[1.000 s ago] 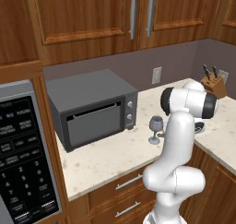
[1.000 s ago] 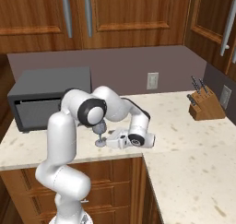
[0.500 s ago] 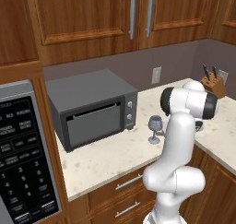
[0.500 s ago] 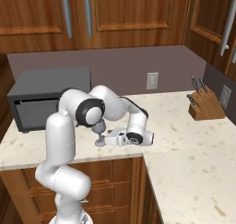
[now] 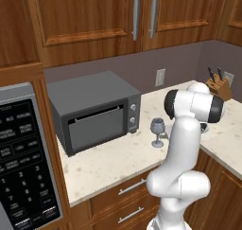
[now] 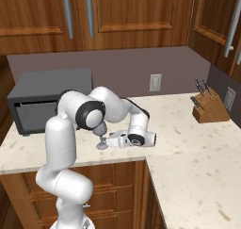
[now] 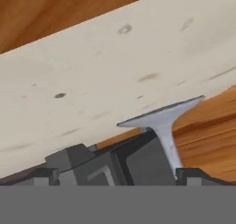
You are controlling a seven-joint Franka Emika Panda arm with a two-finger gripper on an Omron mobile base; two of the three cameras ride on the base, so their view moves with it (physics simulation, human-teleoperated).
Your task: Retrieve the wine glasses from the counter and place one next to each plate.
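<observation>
Currently the first pick-up is under way: the glass [image 5: 158,128] stands at frame centre on the worktop [image 5: 108,160], beside the toaster oven [image 5: 94,111]. The tool [image 7: 152,161], jaws spread wide, sits level with its stem; next it should close there.

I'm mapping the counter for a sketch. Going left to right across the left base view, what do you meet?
Microwave panel → toaster oven → wine glass → robot arm → knife block.
</observation>
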